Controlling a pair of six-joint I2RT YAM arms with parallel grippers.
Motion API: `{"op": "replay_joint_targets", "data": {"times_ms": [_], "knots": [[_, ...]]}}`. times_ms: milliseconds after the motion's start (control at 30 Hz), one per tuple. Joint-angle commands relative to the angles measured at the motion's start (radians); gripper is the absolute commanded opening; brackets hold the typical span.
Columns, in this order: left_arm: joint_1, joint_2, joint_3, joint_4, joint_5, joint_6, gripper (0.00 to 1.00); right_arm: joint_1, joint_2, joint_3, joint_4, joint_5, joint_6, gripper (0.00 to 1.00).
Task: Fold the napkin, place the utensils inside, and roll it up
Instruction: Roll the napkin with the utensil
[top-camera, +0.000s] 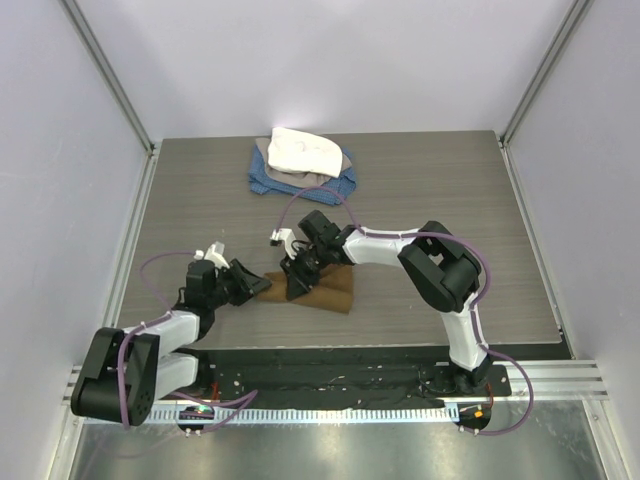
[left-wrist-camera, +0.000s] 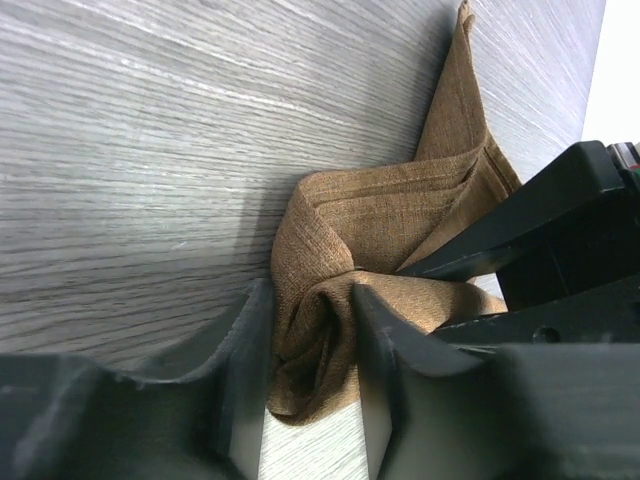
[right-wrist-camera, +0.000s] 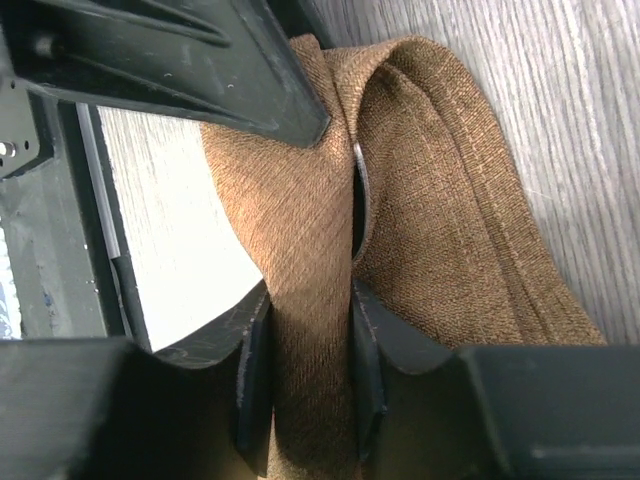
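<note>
The tan-brown napkin (top-camera: 337, 291) lies bunched and partly rolled on the table, just in front of both arms. My left gripper (top-camera: 256, 283) is shut on its left end; in the left wrist view (left-wrist-camera: 312, 305) the rolled cloth (left-wrist-camera: 400, 210) fills the gap between the fingers. My right gripper (top-camera: 299, 279) is shut on a fold of the napkin (right-wrist-camera: 450, 200) right beside it, and its jaws (right-wrist-camera: 308, 300) pinch a flat band of cloth. A thin silver edge (right-wrist-camera: 359, 175) shows inside the fold, likely the spoon; the rest of the spoon is hidden.
A white cloth (top-camera: 305, 152) lies on a blue cloth (top-camera: 266, 181) at the back of the table. The two grippers are nearly touching; the right one (left-wrist-camera: 540, 230) fills the right side of the left wrist view. Walls close in the table on three sides.
</note>
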Motion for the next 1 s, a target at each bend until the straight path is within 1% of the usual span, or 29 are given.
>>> {"op": "replay_joint_targets", "data": {"times_ms": [0, 33, 67, 100, 133, 200, 233, 267, 367, 400, 433, 467, 500, 533, 633, 767, 900, 967], "knots": [[-0.003, 0.030, 0.025, 0.039, 0.021, 0.007, 0.29, -0.008, 0.012, 0.011, -0.048, 0.077, 0.004, 0.39], [-0.004, 0.033, 0.030, 0.037, 0.022, 0.007, 0.26, -0.007, 0.003, 0.009, -0.049, 0.092, 0.012, 0.43], [-0.003, 0.037, 0.034, 0.033, 0.022, 0.007, 0.17, -0.007, -0.005, 0.011, -0.052, 0.107, 0.015, 0.46], [-0.003, 0.041, 0.045, 0.011, 0.016, 0.007, 0.12, -0.007, -0.026, 0.017, -0.057, 0.135, 0.015, 0.49], [-0.003, 0.043, 0.053, -0.004, 0.013, 0.010, 0.05, -0.007, -0.042, 0.017, -0.064, 0.150, 0.019, 0.58], [-0.003, 0.046, 0.073, -0.053, 0.006, 0.018, 0.00, -0.005, -0.100, 0.016, -0.069, 0.214, 0.020, 0.64], [-0.004, 0.046, 0.080, -0.073, -0.002, 0.019, 0.00, -0.004, -0.120, 0.014, -0.071, 0.238, 0.016, 0.70], [-0.003, 0.043, 0.086, -0.088, -0.005, 0.019, 0.00, 0.001, -0.146, 0.005, -0.071, 0.274, 0.007, 0.73], [-0.001, 0.040, 0.109, -0.148, -0.018, 0.016, 0.00, 0.050, -0.236, -0.041, -0.048, 0.458, -0.035, 0.82], [-0.003, 0.038, 0.123, -0.186, -0.031, 0.010, 0.00, 0.088, -0.256, -0.062, -0.001, 0.509, -0.048, 0.83], [-0.001, 0.041, 0.131, -0.211, -0.039, 0.006, 0.00, 0.117, -0.301, -0.092, 0.036, 0.635, -0.060, 0.84], [-0.001, 0.041, 0.151, -0.232, -0.044, 0.003, 0.00, 0.142, -0.318, -0.151, 0.070, 0.678, -0.097, 0.85], [-0.001, 0.046, 0.160, -0.252, -0.048, -0.001, 0.00, 0.198, -0.336, -0.181, 0.148, 0.757, -0.112, 0.86], [0.000, 0.049, 0.169, -0.294, -0.053, -0.002, 0.00, 0.224, -0.355, -0.208, 0.181, 0.846, -0.135, 0.87], [0.003, 0.061, 0.212, -0.367, -0.050, -0.005, 0.00, 0.313, -0.349, -0.265, 0.282, 0.977, -0.194, 0.88], [0.008, 0.067, 0.258, -0.420, -0.045, -0.004, 0.00, 0.386, -0.289, -0.303, 0.395, 1.084, -0.240, 0.88], [0.019, 0.072, 0.274, -0.450, -0.030, -0.004, 0.00, 0.415, -0.225, -0.310, 0.493, 1.143, -0.270, 0.88], [0.025, 0.079, 0.275, -0.449, -0.016, -0.005, 0.00, 0.419, -0.186, -0.305, 0.508, 1.154, -0.292, 0.88]]}}
